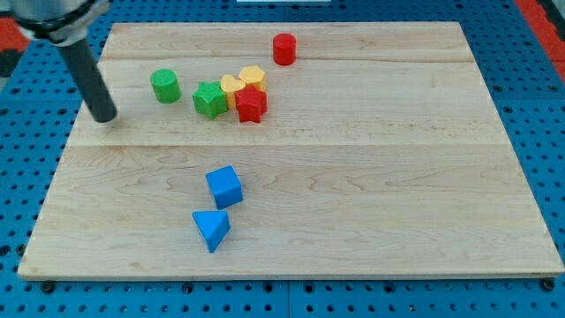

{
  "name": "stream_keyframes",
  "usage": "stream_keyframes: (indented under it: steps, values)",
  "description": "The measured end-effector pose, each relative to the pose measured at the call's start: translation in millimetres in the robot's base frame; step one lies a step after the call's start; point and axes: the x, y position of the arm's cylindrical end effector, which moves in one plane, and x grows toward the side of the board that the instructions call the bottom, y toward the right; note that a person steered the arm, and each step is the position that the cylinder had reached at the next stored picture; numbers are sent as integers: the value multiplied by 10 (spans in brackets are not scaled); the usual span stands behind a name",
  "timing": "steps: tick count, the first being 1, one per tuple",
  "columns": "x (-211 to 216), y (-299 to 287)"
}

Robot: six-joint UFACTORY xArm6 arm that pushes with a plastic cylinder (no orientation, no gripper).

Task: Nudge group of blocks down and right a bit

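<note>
A tight group sits at the upper middle of the wooden board [353, 177]: a green star block [209, 99], a yellow heart-like block [232, 86], a yellow hexagon block [252, 76] and a red star block [251, 104], touching one another. A green cylinder [165, 86] stands just left of the group. A red cylinder [283, 49] stands above and right of it. A blue cube [224, 186] and a blue triangle block [212, 229] lie lower down. My tip [105, 117] rests on the board at the left, well left of the green cylinder, touching no block.
The board lies on a blue perforated table [538, 106]. Its left edge is close to my tip. The rod leans up to the view's top left corner.
</note>
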Motion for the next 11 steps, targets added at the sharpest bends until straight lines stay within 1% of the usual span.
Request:
stream_keyframes:
  steps: [1,2,3,4,5,6,7,8,9,10,11]
  values:
    - [-301,201]
    - [-461,333]
    - [-462,815]
    - [-462,1040]
    - [-577,619]
    - [-845,837]
    - [-917,1077]
    - [-900,1274]
    - [-919,1372]
    - [-1225,1294]
    - [-1320,1676]
